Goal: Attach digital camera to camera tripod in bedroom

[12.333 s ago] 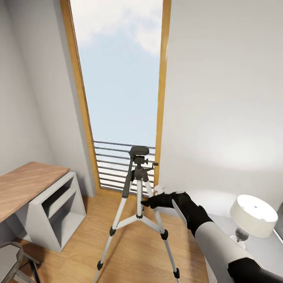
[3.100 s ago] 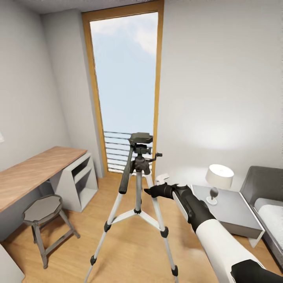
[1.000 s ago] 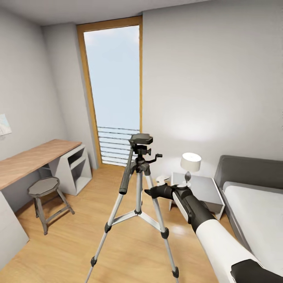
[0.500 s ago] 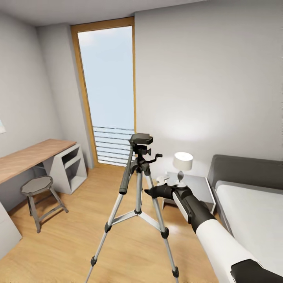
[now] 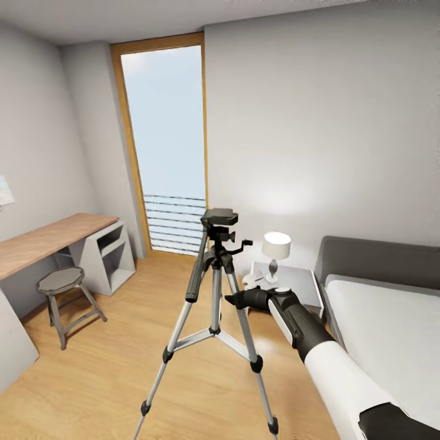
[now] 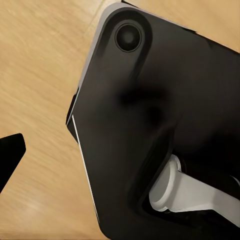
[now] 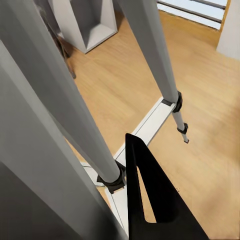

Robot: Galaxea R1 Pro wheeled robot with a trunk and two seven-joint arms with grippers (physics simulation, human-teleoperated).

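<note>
The right claw [image 5: 235,299] has hold of the camera tripod [image 5: 214,287], fingers clamped on the upper part of one silver leg, just under the black pan head. The tripod is being carried, legs splayed, over the light wood floor [image 5: 110,373], and its top plate is bare, with no camera mounted. From the right wrist, one dark finger [image 7: 150,195] lies close along the leg [image 7: 150,55], with the brace and a black foot below.

The digital camera is nowhere to be picked out here. The wooden worktop [image 5: 43,241] on the left looks bare from this angle, though its far end is cut off by the frame, so that is a hedge rather than a verdict. A stool [image 5: 61,284] sits beside it. A lamp [image 5: 276,247] stands on the bedside table, and the grey bed [image 5: 391,318] sits off to the right.

The left wrist camera looks down at a dark body panel over the floor, and the left claw's state cannot be told from it.

The danger now: the grip sits high on a single leg, so any sideways tug could tip the tripod or fold that leg inward. The splayed feet could also clip the bedside table or bed if the base rolls.
</note>
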